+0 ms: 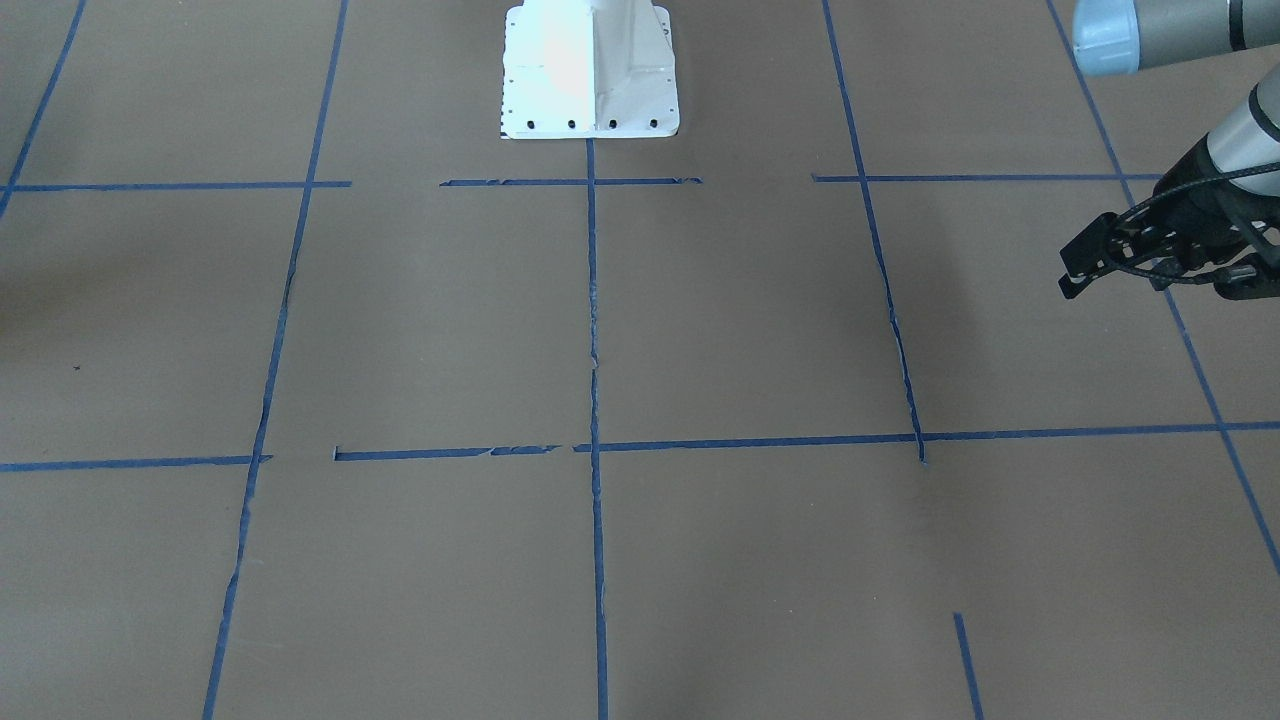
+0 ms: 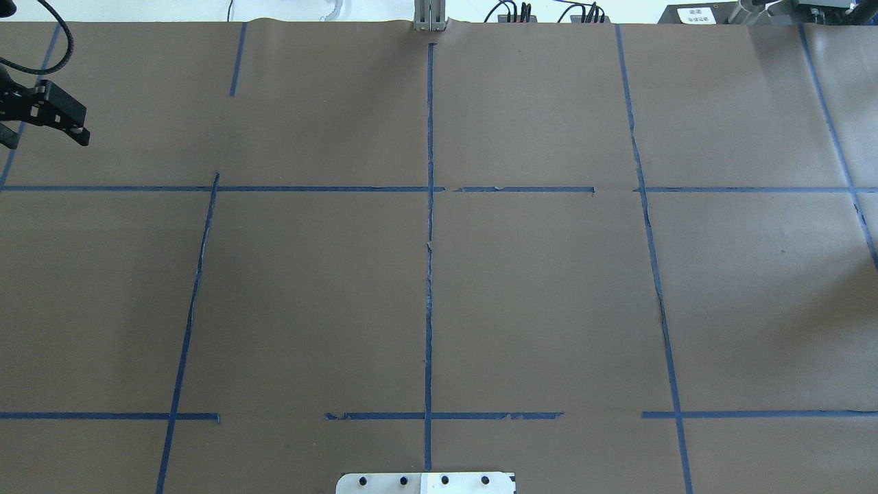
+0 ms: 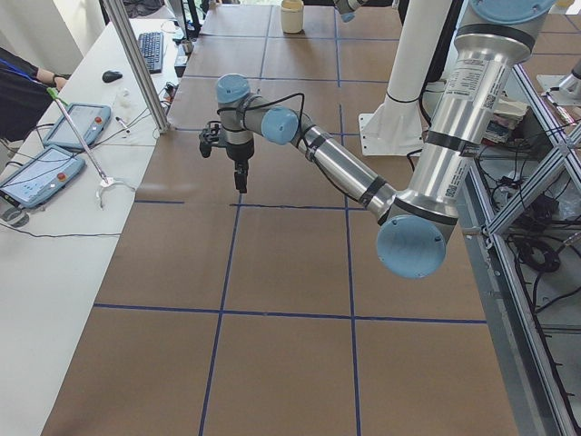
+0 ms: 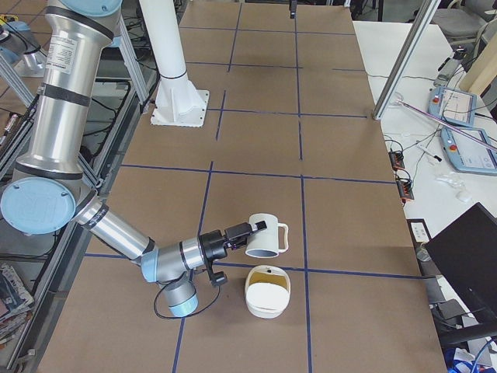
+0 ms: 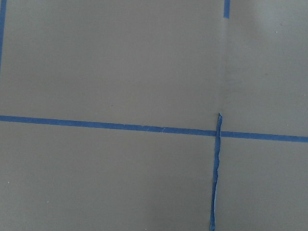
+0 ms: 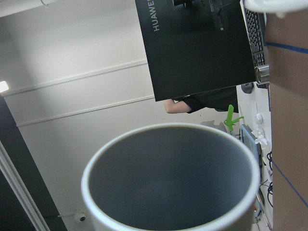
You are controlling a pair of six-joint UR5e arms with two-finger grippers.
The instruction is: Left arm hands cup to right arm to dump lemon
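1. White cup [image 4: 265, 238] hangs tipped on its side at the right gripper [image 4: 250, 230], mouth just above a white bowl [image 4: 268, 305] near the right end of the table [image 4: 256, 140].
2. Its inside looks plain grey from the wrist camera, and a yellowish patch in the bowl is probably the lemon [image 4: 266, 271]. So I'd keep the mouth over the bowl and level it slowly.
3. The left gripper's fingers are wide open, the right gripper's are closed on the cup. The right ones show tiny, side-on. The left gripper [image 3: 240, 182] hangs well apart and is cut off elsewhere.
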